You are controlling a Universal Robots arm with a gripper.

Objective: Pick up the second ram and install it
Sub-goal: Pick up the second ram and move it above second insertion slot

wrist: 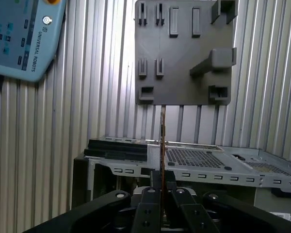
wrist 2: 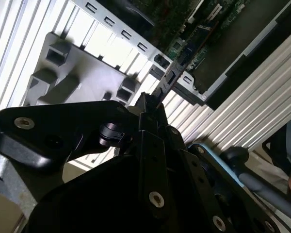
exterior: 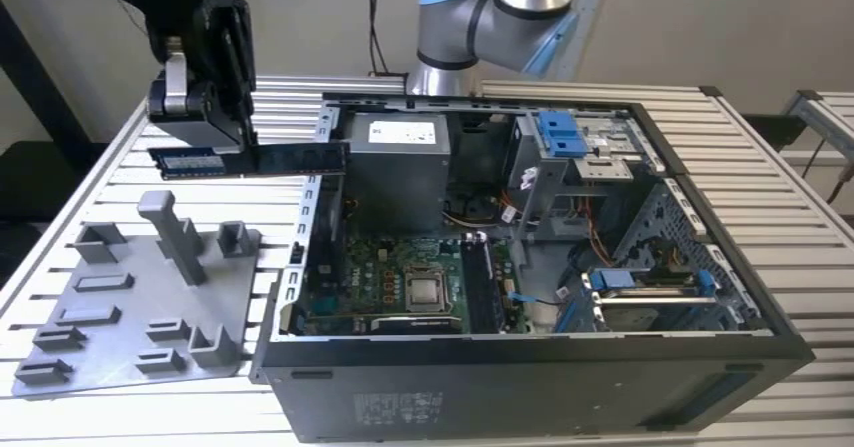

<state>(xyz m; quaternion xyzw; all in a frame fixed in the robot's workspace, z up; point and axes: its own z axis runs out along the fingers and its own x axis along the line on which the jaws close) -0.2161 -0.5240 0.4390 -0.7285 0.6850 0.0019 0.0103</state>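
Note:
The second ram [exterior: 267,158] is a long dark stick with a blue-and-white label at the end towards the exterior view's left. It hangs level in the air above the slatted table, just outside the open computer case [exterior: 534,367], with one end over the case wall. My gripper [exterior: 224,143] is shut on it from above, near the labelled half. The first wrist view shows the ram edge-on, a thin strip [wrist: 163,141] running out from between the fingers [wrist 2: 144,112]. The motherboard [exterior: 400,277] lies inside the case, below and to the exterior view's right of the stick.
A grey tray [exterior: 134,307] with an upright post [exterior: 174,237] and several small holders lies on the table at the exterior view's left of the case. A teach pendant [wrist: 19,34] rests on the slats nearer the exterior camera than the tray [wrist: 184,53]. The arm's base [exterior: 467,27] stands behind the case.

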